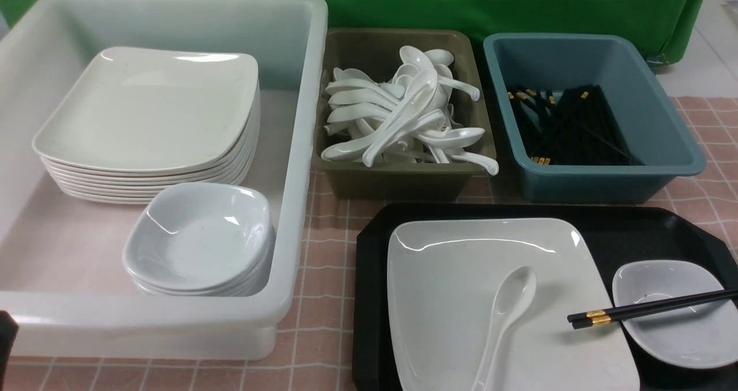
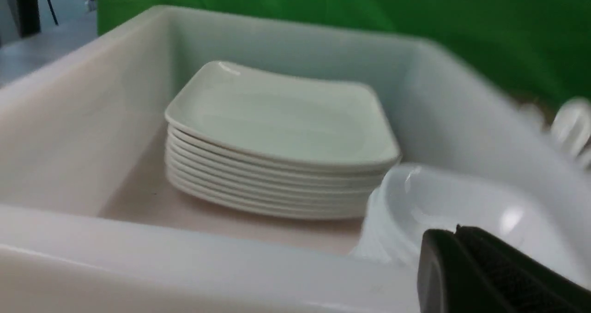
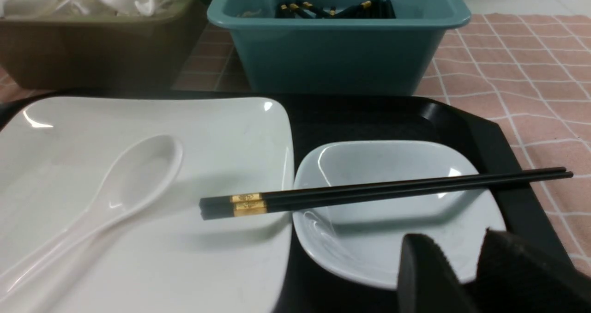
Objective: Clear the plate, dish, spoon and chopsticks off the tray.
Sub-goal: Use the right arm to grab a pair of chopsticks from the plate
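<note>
The black tray [image 1: 634, 229] lies at the front right. On it sits the large white plate [image 1: 450, 287], with the white spoon [image 1: 507, 304] lying in it, bowl pointing away. The small dish [image 1: 680, 333] stands on the tray to the plate's right. The black chopsticks [image 1: 651, 307] lie across the dish, their gold-banded ends over the plate's edge. My right gripper [image 3: 455, 241] is open and empty, just short of the dish's [image 3: 369, 165] near rim, close to the chopsticks [image 3: 369, 194]. My left gripper [image 2: 455, 232] is shut and empty, at the white tub's near wall.
The deep white tub [image 1: 300, 149] on the left holds a stack of plates [image 1: 150, 108] and a stack of small dishes [image 1: 199, 235]. Behind the tray stand an olive bin [image 1: 403, 180] with several spoons and a blue bin [image 1: 611, 180] of chopsticks.
</note>
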Controlling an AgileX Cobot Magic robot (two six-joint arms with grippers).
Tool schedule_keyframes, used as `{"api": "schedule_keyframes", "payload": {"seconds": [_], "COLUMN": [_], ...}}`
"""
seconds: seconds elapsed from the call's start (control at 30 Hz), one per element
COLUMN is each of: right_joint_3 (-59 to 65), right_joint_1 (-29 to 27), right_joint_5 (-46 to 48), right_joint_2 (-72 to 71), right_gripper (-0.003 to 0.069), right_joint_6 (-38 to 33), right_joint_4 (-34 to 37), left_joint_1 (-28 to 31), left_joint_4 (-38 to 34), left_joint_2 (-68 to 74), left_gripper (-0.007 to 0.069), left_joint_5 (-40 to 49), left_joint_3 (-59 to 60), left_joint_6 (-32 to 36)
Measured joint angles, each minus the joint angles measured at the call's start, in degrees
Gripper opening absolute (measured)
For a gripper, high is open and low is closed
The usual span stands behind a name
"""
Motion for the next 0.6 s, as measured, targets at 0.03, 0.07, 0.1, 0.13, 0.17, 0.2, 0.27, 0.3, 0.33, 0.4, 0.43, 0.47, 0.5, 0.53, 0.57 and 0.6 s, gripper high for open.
{"api": "schedule_keyframes", "payload": {"seconds": [0.03,0.07,0.1,0.13,0.17,0.2,0.27,0.3,0.33,0.4,0.43,0.47,0.5,0.53,0.57,0.6], "right_joint_3": [0.00,0.00,0.00,0.00,0.00,0.00,0.00,0.01,0.23,0.62,0.62,0.62,0.62,0.62,0.62,0.62], "right_joint_1": [0.00,0.00,0.00,0.00,0.00,0.00,0.00,0.00,0.00,0.00,0.00,0.00,0.00,0.00,0.00,0.00], "right_joint_5": [0.00,0.00,0.00,0.00,0.00,0.00,-0.27,-0.54,-2.16,-5.54,-6.27,-9.46,-12.60,-15.60,-18.41,-20.84], "right_joint_2": [0.00,0.00,0.00,0.00,0.00,0.00,0.00,0.00,0.00,0.00,0.00,0.00,0.00,0.00,0.00,0.00], "right_gripper": [0.0241,0.0241,0.0241,0.0241,0.0241,0.0241,0.0241,0.0241,0.0241,0.0241,0.0241,0.0241,0.0241,0.0241,0.0241,0.0241], "right_joint_6": [0.00,0.00,0.00,0.00,0.00,0.00,0.08,0.42,2.17,7.60,9.08,14.98,19.41,22.83,27.38,30.08], "right_joint_4": [0.00,0.00,0.00,0.00,0.00,0.00,0.07,0.28,2.15,4.99,5.44,6.69,7.22,7.56,7.87,8.10], "left_joint_1": [0.00,0.00,0.00,0.00,0.00,0.00,0.00,0.00,0.00,0.00,0.00,0.00,0.00,0.00,0.00,0.00], "left_joint_4": [-0.88,-5.84,-8.43,-9.70,-9.70,-10.57,-10.58,-10.75,-11.14,-10.67,-10.31,-8.61,-6.51,-4.92,-1.86,1.23], "left_joint_2": [0.00,0.00,0.00,0.00,0.00,0.00,0.00,0.00,0.00,0.00,0.00,0.00,-0.05,-0.05,-0.11,-0.14], "left_gripper": [0.0005,0.0005,0.0005,0.0005,0.0005,0.0005,0.0005,0.0005,0.0005,0.0005,0.0005,0.0005,0.0005,0.0005,0.0005,0.0005], "left_joint_5": [-0.34,-2.53,-4.13,-5.21,-5.37,-6.95,-8.02,-9.00,-12.55,-18.60,-19.25,-23.19,-24.26,-24.03,-22.55,-19.60], "left_joint_3": [0.00,0.00,0.00,0.00,0.00,0.00,0.00,0.00,0.00,0.00,0.00,-0.10,-1.22,-2.66,-5.91,-9.39], "left_joint_6": [-0.49,-3.11,-4.29,-4.87,-4.90,-5.13,-5.28,-5.49,-7.74,-11.98,-12.45,-15.30,-18.80,-21.50,-25.63,-28.54]}}
